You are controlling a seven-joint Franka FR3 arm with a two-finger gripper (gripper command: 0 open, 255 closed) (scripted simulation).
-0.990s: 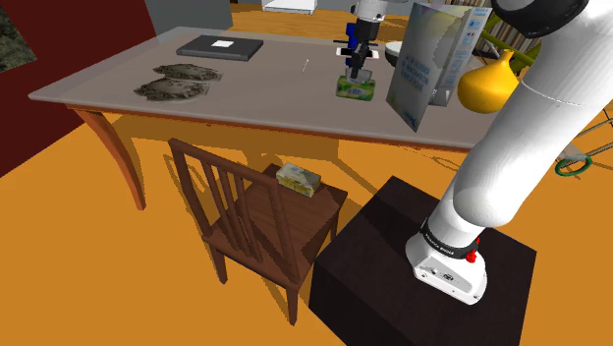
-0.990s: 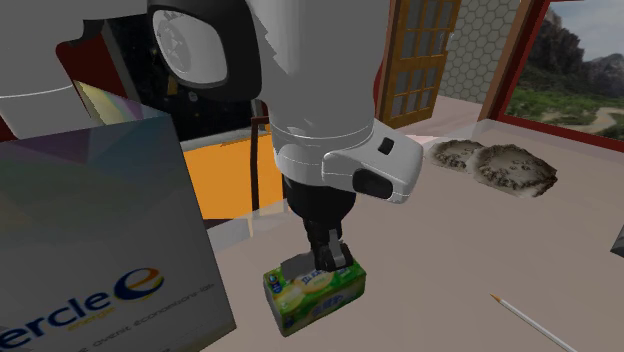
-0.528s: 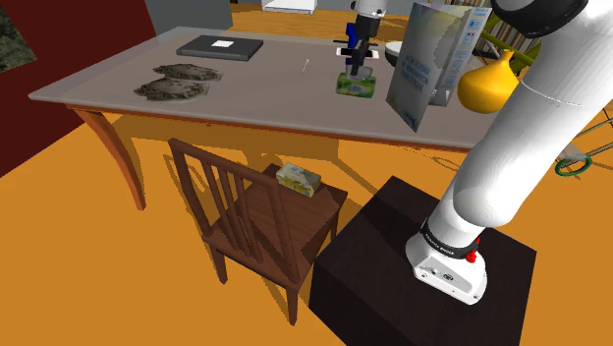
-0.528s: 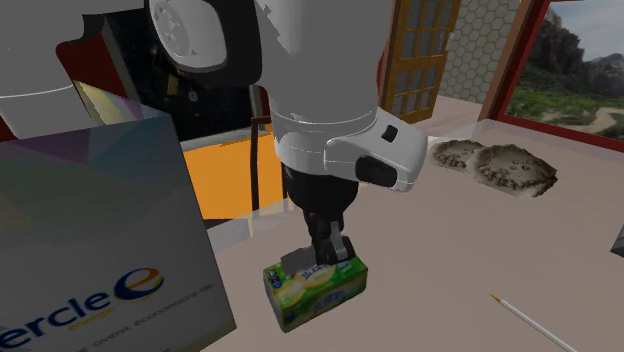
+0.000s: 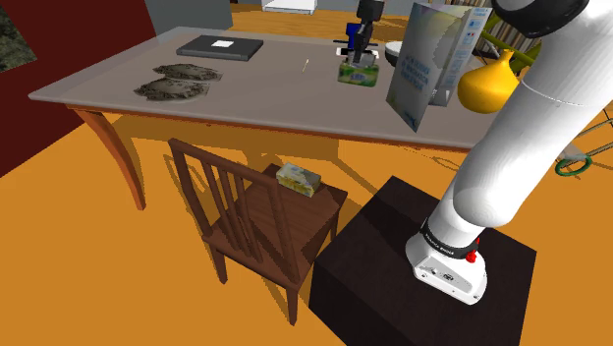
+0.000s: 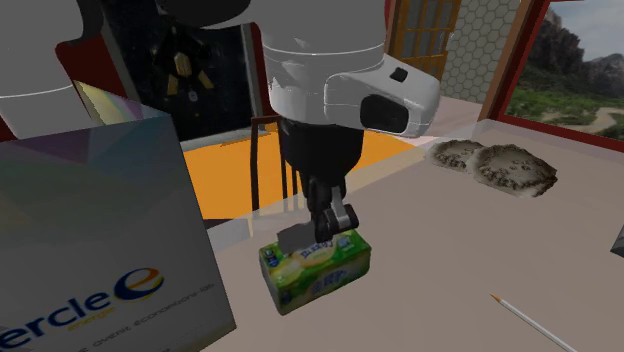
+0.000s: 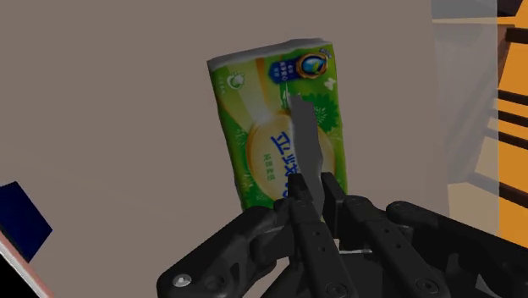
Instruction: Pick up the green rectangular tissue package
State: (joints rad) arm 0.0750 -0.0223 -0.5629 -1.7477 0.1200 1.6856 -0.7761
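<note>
The green rectangular tissue package [image 6: 315, 265], printed with yellow and blue, hangs a little above the grey table [image 6: 450, 240]. My black gripper [image 6: 318, 236] comes down from above and is shut on its top. In the shoulder view the package [image 5: 358, 74] sits under the gripper [image 5: 359, 59] around the middle of the table's depth, beside the tall box. Along the wrist view the fingers [image 7: 296, 182] clasp one end of the package [image 7: 271, 110], and the bare tabletop lies below it.
A tall printed box [image 5: 427, 64] stands close to the package, on the shoulder view's right, with a yellow gourd-shaped vase [image 5: 488, 84] behind. Two grey lumps [image 5: 177, 81], a dark flat book [image 5: 220, 46] and a thin stick [image 6: 530, 320] lie on the table. A wooden chair [image 5: 260, 211] stands in front.
The gripper has risen with the green package clasped in it; the package has left the tabletop and now hangs slightly above it.
</note>
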